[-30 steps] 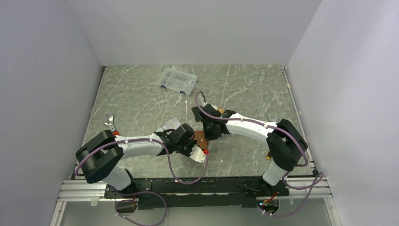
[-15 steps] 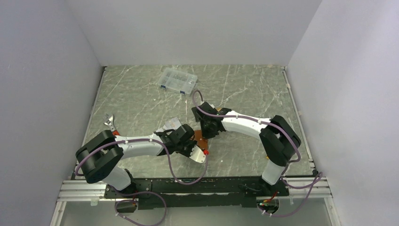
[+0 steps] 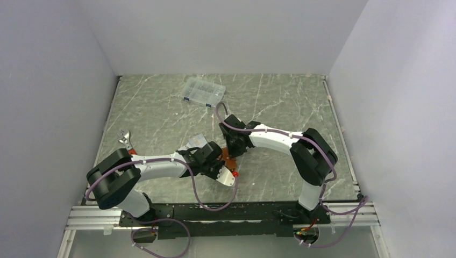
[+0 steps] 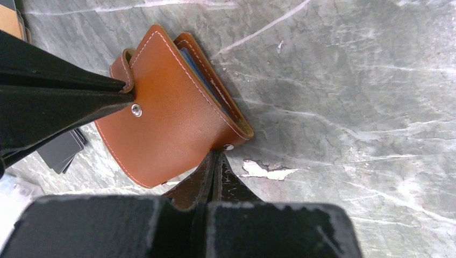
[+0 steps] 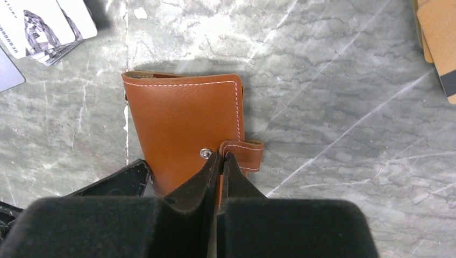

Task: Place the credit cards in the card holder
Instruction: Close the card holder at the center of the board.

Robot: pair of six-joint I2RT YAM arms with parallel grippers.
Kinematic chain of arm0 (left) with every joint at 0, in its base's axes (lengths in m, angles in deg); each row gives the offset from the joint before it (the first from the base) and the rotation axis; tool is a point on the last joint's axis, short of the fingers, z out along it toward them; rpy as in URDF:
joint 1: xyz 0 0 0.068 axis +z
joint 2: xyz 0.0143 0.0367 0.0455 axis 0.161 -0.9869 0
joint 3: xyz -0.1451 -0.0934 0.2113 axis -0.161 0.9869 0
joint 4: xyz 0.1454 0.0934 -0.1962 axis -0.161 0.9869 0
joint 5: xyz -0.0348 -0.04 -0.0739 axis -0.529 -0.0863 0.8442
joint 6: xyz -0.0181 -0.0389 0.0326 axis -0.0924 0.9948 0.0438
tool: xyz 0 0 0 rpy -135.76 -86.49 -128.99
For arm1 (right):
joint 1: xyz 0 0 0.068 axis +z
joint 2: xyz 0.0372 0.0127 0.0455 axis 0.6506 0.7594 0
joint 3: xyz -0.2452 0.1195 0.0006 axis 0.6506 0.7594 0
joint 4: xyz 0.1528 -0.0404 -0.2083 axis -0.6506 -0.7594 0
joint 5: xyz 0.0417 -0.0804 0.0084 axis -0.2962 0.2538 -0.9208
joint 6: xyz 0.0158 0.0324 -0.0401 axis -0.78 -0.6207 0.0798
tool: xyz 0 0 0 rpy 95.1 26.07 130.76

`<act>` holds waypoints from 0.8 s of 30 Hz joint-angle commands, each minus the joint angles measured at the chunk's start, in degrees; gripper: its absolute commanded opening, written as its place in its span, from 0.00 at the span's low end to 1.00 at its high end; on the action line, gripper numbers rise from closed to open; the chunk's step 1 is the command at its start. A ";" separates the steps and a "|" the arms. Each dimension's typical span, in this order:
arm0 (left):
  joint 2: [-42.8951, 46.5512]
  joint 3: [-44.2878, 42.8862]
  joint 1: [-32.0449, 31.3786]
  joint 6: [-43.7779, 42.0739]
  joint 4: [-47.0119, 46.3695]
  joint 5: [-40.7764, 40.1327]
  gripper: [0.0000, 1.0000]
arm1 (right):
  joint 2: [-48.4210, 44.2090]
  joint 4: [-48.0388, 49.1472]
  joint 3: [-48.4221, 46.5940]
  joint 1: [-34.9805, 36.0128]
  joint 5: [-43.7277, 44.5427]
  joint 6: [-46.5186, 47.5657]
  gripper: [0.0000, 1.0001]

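The brown leather card holder (image 5: pixel 183 121) lies closed on the table (image 3: pixel 279 107), between both grippers (image 3: pixel 230 160). My right gripper (image 5: pixel 220 156) is shut on its snap strap (image 5: pixel 247 153), and brown leather shows between the fingers. My left gripper (image 4: pixel 215 157) is shut, with its tips against the holder's (image 4: pixel 172 107) edge by a snap stud (image 4: pixel 229 147). A blue edge (image 4: pixel 201 75) shows between the covers. Silver-white credit cards (image 5: pixel 43 24) lie beyond the holder on one side. Orange cards (image 5: pixel 438 32) with a dark stripe lie on the other.
A clear compartment box (image 3: pixel 203 92) stands at the back of the table. A wrench (image 3: pixel 126 140) lies at the left. A dark flat rectangle (image 4: pixel 62 150) sits beside the holder. A small red cable connector sits at the white plate of my left gripper.
The right arm has swung left toward the holder, and its gripper has closed the last bit onto the strap. The left arm has stayed put.
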 commanded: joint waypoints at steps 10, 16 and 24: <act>-1.96 -2.54 -0.63 -1.93 6.96 4.65 0.00 | -1.48 1.85 -1.09 0.37 -4.69 2.76 0.00; -3.93 -4.43 -0.72 -4.71 10.60 5.09 0.00 | -1.39 2.78 -0.88 0.37 -6.08 3.28 0.00; -7.07 -6.99 -0.72 -7.42 14.36 4.51 0.03 | 0.70 1.37 -2.74 0.29 -7.68 5.32 0.00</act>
